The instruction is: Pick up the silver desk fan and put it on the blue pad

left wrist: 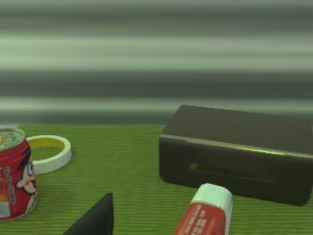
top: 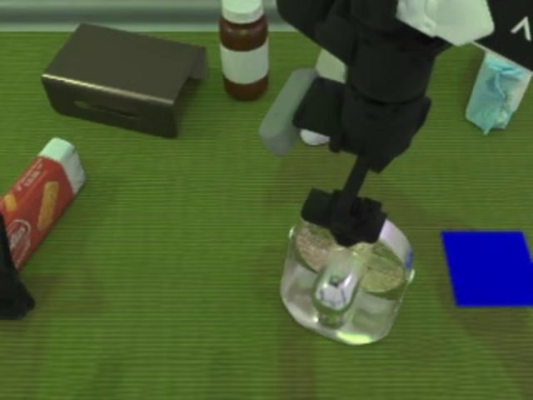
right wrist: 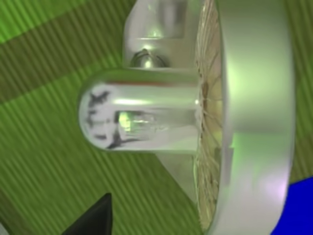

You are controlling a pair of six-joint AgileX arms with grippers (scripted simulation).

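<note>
Open green table (top: pixel 183 275) separates gripper-topped silver desk fan (top: pixel 346 287), seemingly unclamped, from blue pad (top: pixel 489 267).

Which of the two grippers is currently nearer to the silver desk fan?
Right. The right gripper is right above the silver desk fan; the left gripper sits parked at the table's left edge.

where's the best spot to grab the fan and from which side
Probably the top of the fan's thick chrome ring, from straight above. It stands upright on its base, so the ring's top edge faces up, narrow enough to pinch front to back. The right pincer is already over it; the motor hub looks too round and slick. The pad lies to the right.
</note>
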